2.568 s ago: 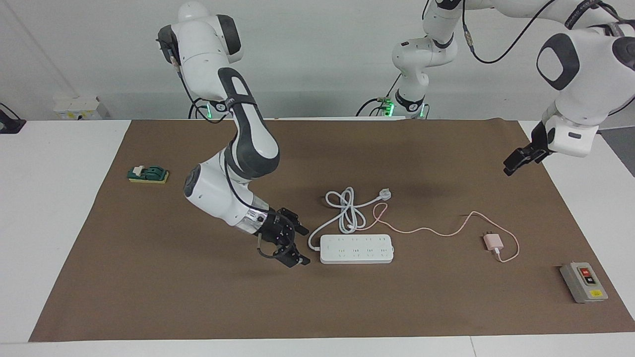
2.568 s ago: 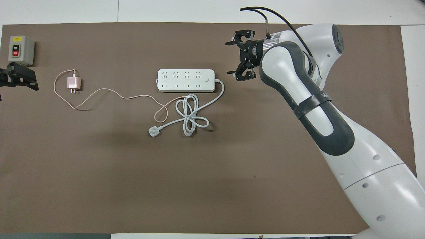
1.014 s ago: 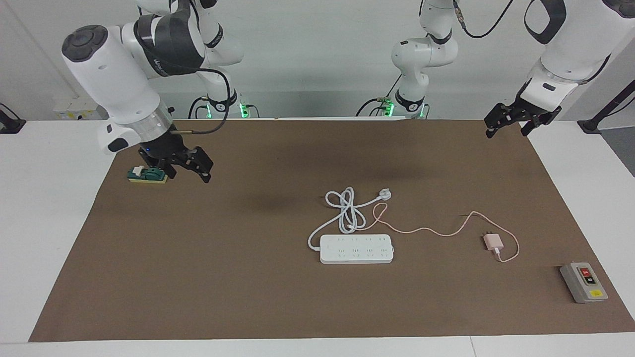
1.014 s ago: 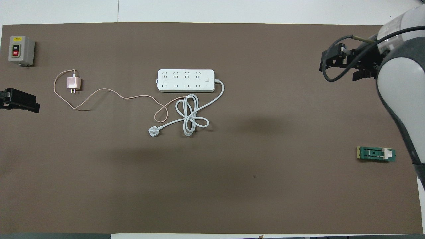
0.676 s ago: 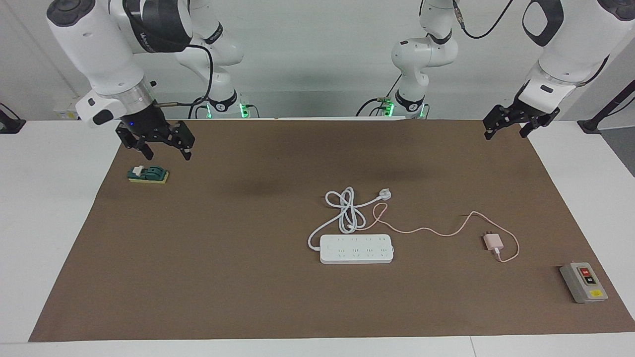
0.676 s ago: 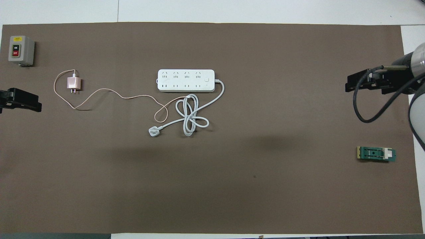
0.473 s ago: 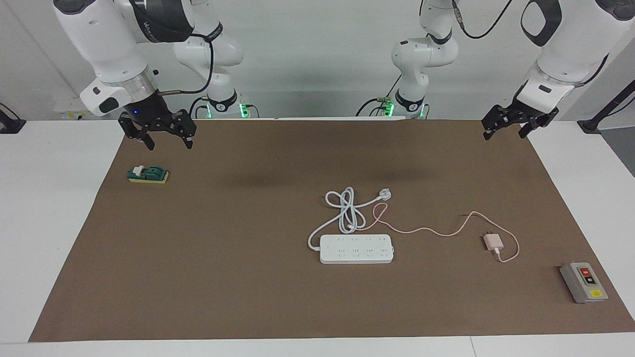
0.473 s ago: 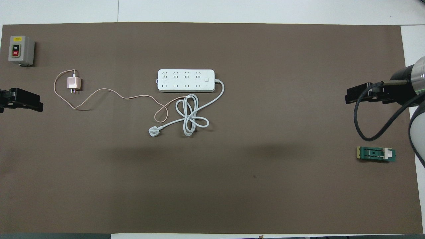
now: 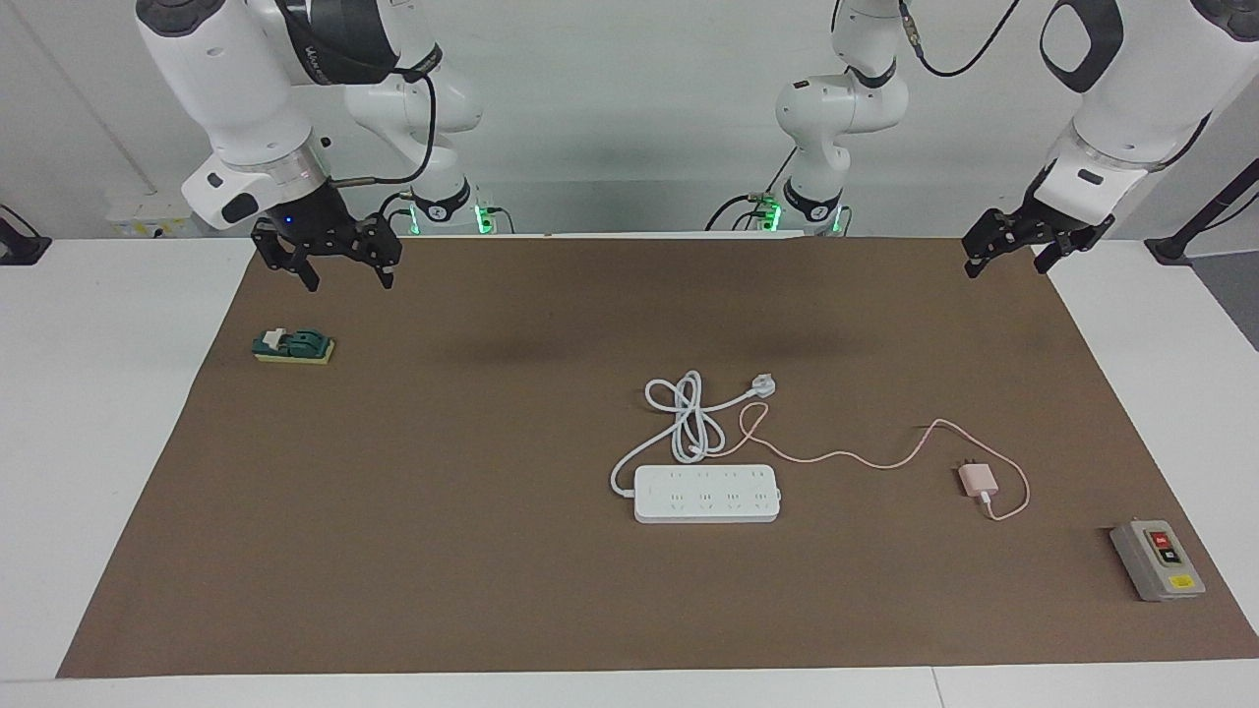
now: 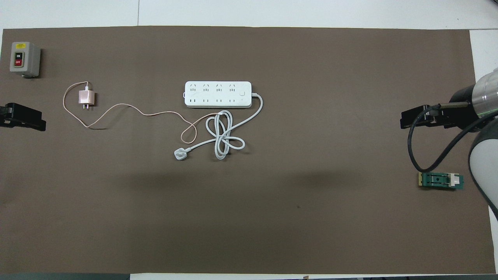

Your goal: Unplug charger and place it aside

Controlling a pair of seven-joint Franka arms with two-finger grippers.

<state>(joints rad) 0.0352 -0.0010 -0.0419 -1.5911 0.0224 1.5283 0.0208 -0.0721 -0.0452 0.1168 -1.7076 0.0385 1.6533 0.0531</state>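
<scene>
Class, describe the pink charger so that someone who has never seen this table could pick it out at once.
Start at the long white power strip on the brown mat. Toward the left arm's end, between the strip and the grey on/off switch box, lies the charger. It alone is a small pale pink cube with two prongs and a thin pink cable.

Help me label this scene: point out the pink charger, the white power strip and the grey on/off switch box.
charger (image 9: 978,479): facing view, on the pink cube's body.
power strip (image 9: 706,494): facing view, middle of its socket face.
switch box (image 10: 24,58): overhead view, on its grey top beside the buttons.
</scene>
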